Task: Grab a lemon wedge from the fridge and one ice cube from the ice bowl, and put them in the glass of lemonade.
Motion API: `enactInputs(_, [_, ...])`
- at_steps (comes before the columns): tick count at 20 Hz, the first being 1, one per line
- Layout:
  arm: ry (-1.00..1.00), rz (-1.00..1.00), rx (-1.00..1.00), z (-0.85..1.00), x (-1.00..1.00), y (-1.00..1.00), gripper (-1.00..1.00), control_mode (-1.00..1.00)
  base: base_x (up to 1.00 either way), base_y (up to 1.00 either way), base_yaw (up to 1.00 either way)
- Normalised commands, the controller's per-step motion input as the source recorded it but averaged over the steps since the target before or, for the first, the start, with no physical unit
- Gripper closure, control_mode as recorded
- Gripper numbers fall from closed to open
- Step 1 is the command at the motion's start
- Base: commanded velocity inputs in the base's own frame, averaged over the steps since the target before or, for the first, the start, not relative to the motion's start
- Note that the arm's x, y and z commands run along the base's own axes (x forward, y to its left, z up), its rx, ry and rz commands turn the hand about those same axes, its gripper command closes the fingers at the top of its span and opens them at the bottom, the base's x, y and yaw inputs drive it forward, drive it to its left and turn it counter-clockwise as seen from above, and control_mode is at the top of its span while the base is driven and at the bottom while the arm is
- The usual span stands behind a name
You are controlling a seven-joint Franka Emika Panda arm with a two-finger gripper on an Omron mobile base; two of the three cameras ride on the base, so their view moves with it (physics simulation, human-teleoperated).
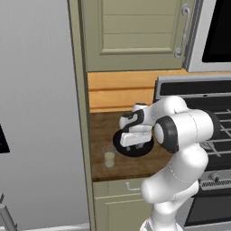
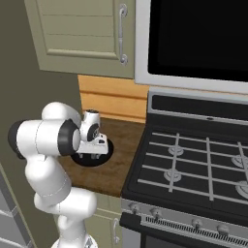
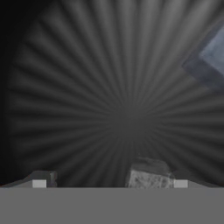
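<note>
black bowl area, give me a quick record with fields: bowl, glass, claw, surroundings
bowl: ice bowl, wide and black, on the wooden counter
glass: glass of lemonade, upright on the counter just left of the bowl in the left base view
claw: claw down over the bowl; a pale ice cube sits by one fingertip in the hand view
claw state: cannot tell
surroundings: stove beside the counter, beige cabinet above

ice bowl [image 1: 121, 140] matt black | counter [image 1: 135, 164] dark wood | glass of lemonade [image 1: 109, 157] clear
</note>
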Motion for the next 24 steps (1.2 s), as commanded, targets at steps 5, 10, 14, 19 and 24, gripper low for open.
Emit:
enactInputs(5, [0.0, -0.05, 0.0, -0.1, 0.0, 0.0, -1.0, -1.0, 0.0, 0.0, 0.0])
enactInputs(10, [0.0, -0.02, 0.0, -0.04, -0.01, 0.0, 1.0, -1.0, 0.0, 0.0, 0.0])
enactInputs(14, [0.0, 0.0, 0.0, 0.0, 0.0, 0.0, 1.0, -1.0, 0.0, 0.0, 0.0])
enactInputs(19, [-0.02, 0.0, 0.0, 0.01, 0.0, 0.0, 1.0, -1.0, 0.0, 0.0, 0.0])
enactInputs(24, [-0.13, 0.0, 0.0, 0.82, -0.31, 0.1, 1.0, -1.0, 0.0, 0.0, 0.0])
